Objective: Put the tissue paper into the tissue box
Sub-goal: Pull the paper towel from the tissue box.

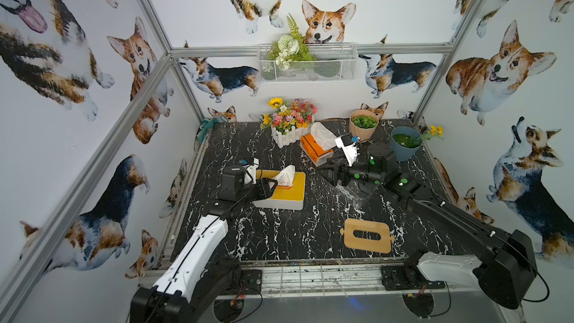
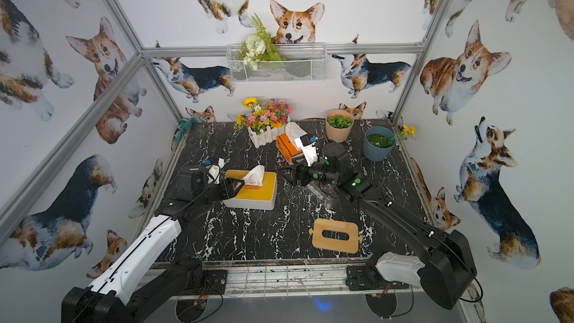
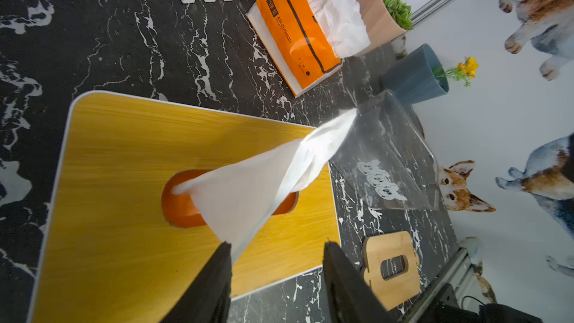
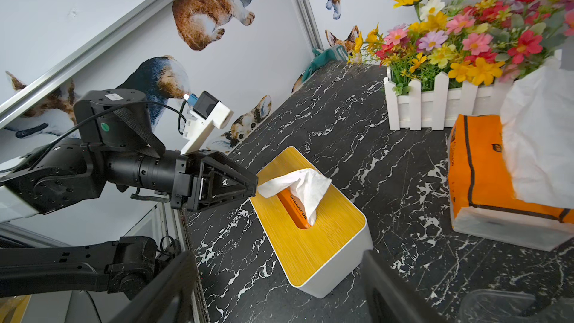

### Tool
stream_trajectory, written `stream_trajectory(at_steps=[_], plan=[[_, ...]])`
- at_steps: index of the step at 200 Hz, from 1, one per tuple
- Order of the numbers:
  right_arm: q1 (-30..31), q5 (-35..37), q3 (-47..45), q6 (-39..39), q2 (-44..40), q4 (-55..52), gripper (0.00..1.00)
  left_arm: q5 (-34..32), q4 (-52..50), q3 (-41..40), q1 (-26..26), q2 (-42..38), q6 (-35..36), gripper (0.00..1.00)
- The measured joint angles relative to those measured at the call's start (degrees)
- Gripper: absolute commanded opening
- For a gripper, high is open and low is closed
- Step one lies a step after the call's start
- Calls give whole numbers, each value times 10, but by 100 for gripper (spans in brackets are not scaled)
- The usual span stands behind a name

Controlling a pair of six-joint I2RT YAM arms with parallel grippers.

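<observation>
1. Since the tissue sheet (image 4: 298, 184) is thin, limp paper, expect almost no weight, no stiffness and easy tearing. A light pinch should do; a hard sideways tug risks ripping it.
2. Location: the sheet stands up through the slot of the tissue box (image 4: 323, 243), which has a white body and a yellow wood-grain lid. It sits left of centre on the black marble table (image 1: 279, 237). Orange packaging shows through the slot, so the pack looks seated inside already.
3. Best hold, by my reading: the loose outer corner, or the bunched middle just above the slot, where the layers double up.
4. Left gripper (image 3: 276, 247): jaws part-way apart, level with the sheet's free end. In the left wrist view the paper's edge lies against one finger with a clear gap to the other. Nothing is clamped.
5. Right gripper (image 4: 278, 254): jaws wide, empty, hovering right of the box and well clear of it.
6. Surroundings: a second orange tissue pack (image 1: 313, 147) lies beside the white picket flower planter (image 1: 287, 136) at the back. A clear plastic container (image 3: 388, 156) sits right of the box, and a spare bamboo lid (image 1: 366, 235) lies flat near the front.
7. Obstructions: none over the slot. The left arm crowds the box's left end.
</observation>
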Motion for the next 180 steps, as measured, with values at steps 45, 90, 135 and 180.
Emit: stream_trajectory(at_steps=[45, 90, 135, 180], plan=[[-6, 0, -9, -10, -10, -3, 86, -46, -23, 28, -19, 46, 34, 40], [-10, 2, -17, -16, -21, -7, 86, -69, -35, 52, -25, 77, 50, 8], [-11, 5, -26, -15, -24, -9, 86, -102, -51, 85, -27, 100, 66, 0], [-11, -10, -45, 5, -22, -8, 86, -150, -52, 110, -27, 109, 78, 0]])
